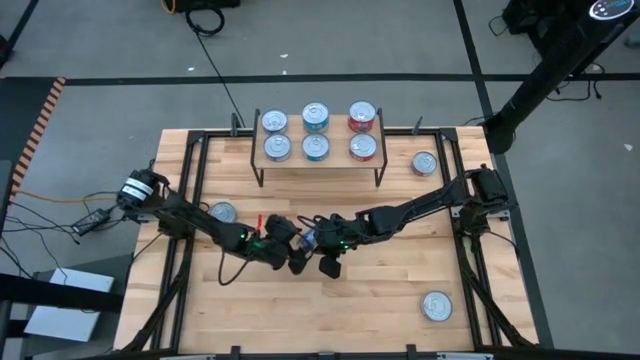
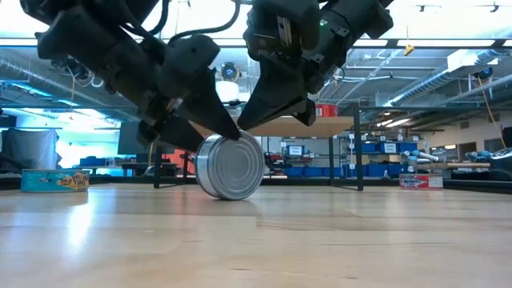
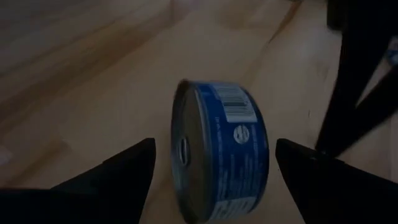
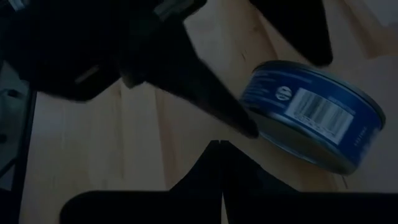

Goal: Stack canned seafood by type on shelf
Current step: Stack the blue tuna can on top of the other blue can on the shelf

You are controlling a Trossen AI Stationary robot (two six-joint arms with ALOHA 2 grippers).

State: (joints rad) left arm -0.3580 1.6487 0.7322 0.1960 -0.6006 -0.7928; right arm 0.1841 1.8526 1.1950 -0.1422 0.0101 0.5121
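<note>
My wooden tabletop (image 1: 300, 310) has black rails (image 1: 190, 180) along its sides and stands on a grey floor (image 1: 100, 40) crossed by dark lines. A black cable (image 1: 215, 60) trails over that floor beyond the far edge. Level across the boards I see a workshop with blue bins (image 2: 376, 148) on shelving.

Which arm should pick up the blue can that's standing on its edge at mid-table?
Left. Its tool is open with a finger on each side of the blue can. The right tool is shut, just beside the can, so it would need to reopen and realign.
</note>
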